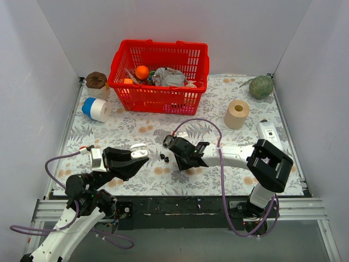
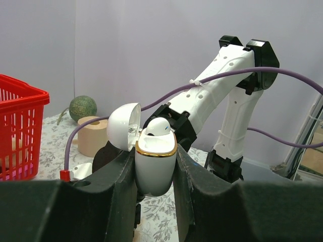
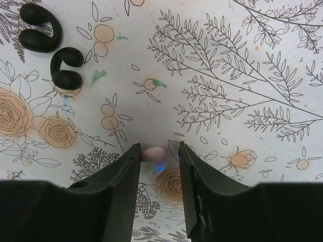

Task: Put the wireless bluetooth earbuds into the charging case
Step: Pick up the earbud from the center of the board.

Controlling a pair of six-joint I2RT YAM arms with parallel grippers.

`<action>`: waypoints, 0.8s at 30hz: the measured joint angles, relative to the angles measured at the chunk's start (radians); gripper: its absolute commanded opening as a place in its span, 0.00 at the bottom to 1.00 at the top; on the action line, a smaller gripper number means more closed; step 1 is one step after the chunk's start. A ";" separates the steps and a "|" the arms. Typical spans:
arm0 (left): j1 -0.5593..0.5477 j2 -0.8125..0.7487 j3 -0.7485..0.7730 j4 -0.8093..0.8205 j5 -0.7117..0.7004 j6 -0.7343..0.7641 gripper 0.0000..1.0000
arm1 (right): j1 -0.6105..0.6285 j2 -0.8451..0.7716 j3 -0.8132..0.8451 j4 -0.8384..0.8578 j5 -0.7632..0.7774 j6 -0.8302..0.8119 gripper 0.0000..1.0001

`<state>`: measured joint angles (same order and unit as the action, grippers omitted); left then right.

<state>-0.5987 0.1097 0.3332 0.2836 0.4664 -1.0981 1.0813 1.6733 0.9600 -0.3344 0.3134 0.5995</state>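
My left gripper (image 2: pixel 154 155) is shut on the white charging case (image 2: pixel 155 171), which has a gold rim. The case is held upright above the table, its lid (image 2: pixel 123 126) swung open to the back. One white earbud (image 2: pixel 159 126) sits in the case. My right gripper (image 3: pixel 159 147) points down at the floral cloth, open. A second white earbud (image 3: pixel 153 154) lies between its fingers, touching the left one, with a gap to the right one. Two black earbuds (image 3: pixel 40 31) lie on the cloth beyond, to the left; in the top view these black earbuds (image 1: pixel 163 158) lie between the two grippers.
A red basket (image 1: pixel 158 76) full of items stands at the back. A blue-and-white tape roll (image 1: pixel 97 109) and a brown object (image 1: pixel 96 80) are at the back left. A paper roll (image 1: pixel 236 114), a green ball (image 1: pixel 261 86) and a white device (image 1: pixel 269 132) are on the right.
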 measured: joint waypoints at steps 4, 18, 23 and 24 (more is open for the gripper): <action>0.000 -0.006 -0.004 0.000 -0.002 -0.003 0.00 | 0.003 0.001 0.000 0.001 0.003 0.001 0.35; 0.000 -0.023 -0.013 -0.023 -0.007 -0.008 0.00 | 0.017 0.002 0.000 0.004 0.002 0.014 0.19; 0.000 -0.025 -0.013 -0.027 -0.007 -0.010 0.00 | 0.019 0.002 0.000 0.005 0.002 0.017 0.01; 0.000 -0.025 -0.013 -0.029 -0.007 -0.010 0.00 | 0.019 0.002 0.000 0.005 0.002 0.018 0.01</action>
<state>-0.5987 0.0849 0.3202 0.2543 0.4595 -1.1076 1.1004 1.6752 0.9600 -0.3298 0.3149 0.6174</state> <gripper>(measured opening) 0.273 0.293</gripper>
